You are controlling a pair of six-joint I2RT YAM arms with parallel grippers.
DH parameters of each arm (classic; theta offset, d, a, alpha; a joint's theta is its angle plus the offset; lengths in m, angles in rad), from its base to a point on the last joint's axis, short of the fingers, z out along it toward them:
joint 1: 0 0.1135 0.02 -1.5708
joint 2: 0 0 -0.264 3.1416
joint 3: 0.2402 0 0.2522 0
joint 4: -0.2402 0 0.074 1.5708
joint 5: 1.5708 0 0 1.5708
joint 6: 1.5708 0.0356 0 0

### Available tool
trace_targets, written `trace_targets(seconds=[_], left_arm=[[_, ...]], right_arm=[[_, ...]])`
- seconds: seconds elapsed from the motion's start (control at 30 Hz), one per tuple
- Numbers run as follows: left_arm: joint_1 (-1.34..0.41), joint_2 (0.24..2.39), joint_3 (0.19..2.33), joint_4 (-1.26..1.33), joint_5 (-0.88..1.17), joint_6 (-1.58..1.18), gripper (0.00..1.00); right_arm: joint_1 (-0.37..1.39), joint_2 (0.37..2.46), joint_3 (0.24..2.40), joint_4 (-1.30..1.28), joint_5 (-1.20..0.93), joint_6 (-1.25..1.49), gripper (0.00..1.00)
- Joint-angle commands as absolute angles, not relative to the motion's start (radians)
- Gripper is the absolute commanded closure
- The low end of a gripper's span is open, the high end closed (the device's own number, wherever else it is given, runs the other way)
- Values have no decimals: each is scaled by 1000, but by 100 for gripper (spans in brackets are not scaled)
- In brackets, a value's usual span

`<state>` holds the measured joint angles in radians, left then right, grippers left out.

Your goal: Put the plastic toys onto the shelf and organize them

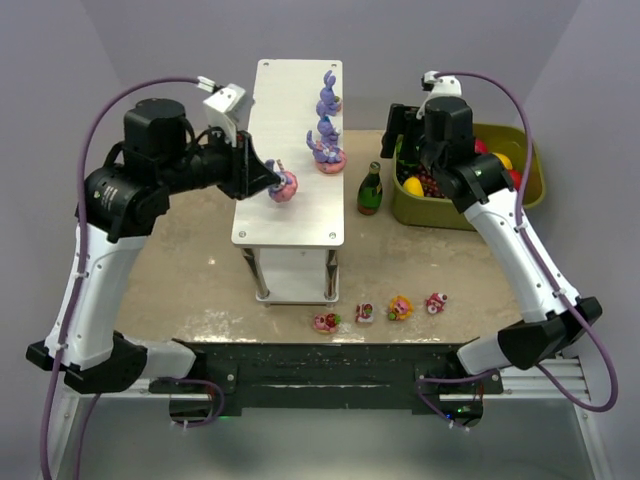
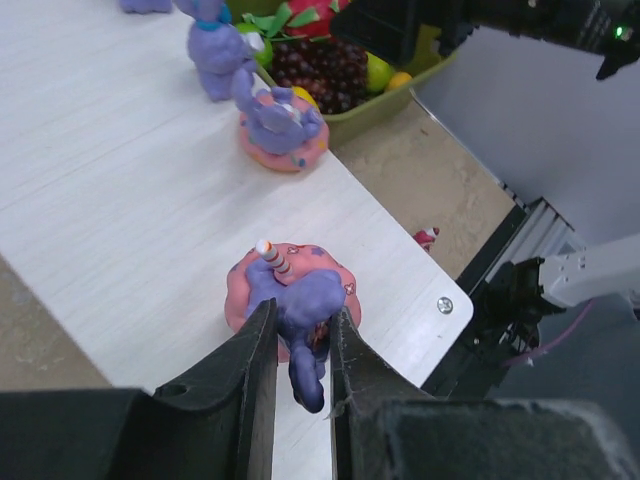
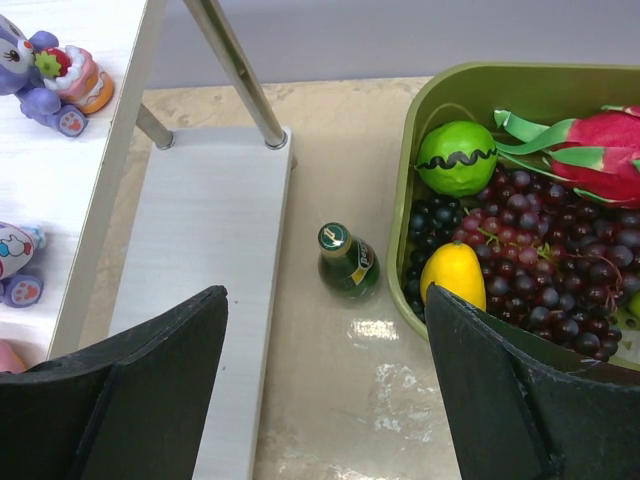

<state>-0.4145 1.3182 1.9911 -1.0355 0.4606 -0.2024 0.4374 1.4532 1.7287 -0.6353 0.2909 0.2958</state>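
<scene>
Overhead, my left gripper holds a purple bunny figurine at centre frame over the shelf top; four small toys sit on the table below. Left wrist view: jaws pinch the bunny's body above its pink base; it looks light, rigid, slick. Right wrist view: my right gripper gapes empty above a green bottle; no writing is legible.

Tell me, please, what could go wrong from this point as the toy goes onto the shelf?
1. The left hand pinches the bunny toy by its purple figure, not its pink base, so it may tip or cling to the fingers when released onto the shelf.
2. The open right hand hangs near the upright green bottle; a careless move could topple it.
</scene>
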Motion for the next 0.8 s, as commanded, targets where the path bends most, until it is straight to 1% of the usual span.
trace_targets(seconds=[0.0,0.13,0.23,0.3,0.33,0.37,0.43,0.47,0.53,0.57,0.63,0.73,0.77], left_arm=[[-524,1370,2008,-1058,361,-117,100],[-571,1399,2031,-1084,249,-100,100],[-581,1405,2031,-1086,235,-92,100],[-592,1408,2031,-1086,235,-87,95],[-594,1410,2031,-1089,226,-87,92],[-600,1410,2033,-1091,221,-87,85],[-600,1408,2033,-1094,213,-90,78],[-600,1405,2033,-1092,213,-91,71],[-601,1402,2036,-1086,216,-89,65],[-601,1402,2043,-1086,216,-90,56],[-601,1401,2048,-1082,224,-92,51],[-601,1399,2051,-1069,229,-98,39],[-600,1397,2049,-1063,233,-98,38]], right_arm=[[434,1408,1727,-612,276,302,18],[434,1401,1707,-607,276,307,18],[434,1396,1703,-604,279,305,18],[434,1397,1703,-604,281,305,18],[434,1399,1703,-604,281,305,18],[436,1402,1706,-604,282,302,17],[434,1407,1710,-606,282,302,17],[434,1408,1712,-606,284,302,17],[434,1413,1718,-606,281,302,17],[434,1414,1720,-604,281,302,17],[436,1414,1723,-604,284,302,18],[434,1401,1723,-598,296,310,18],[434,1397,1724,-591,296,310,18]])
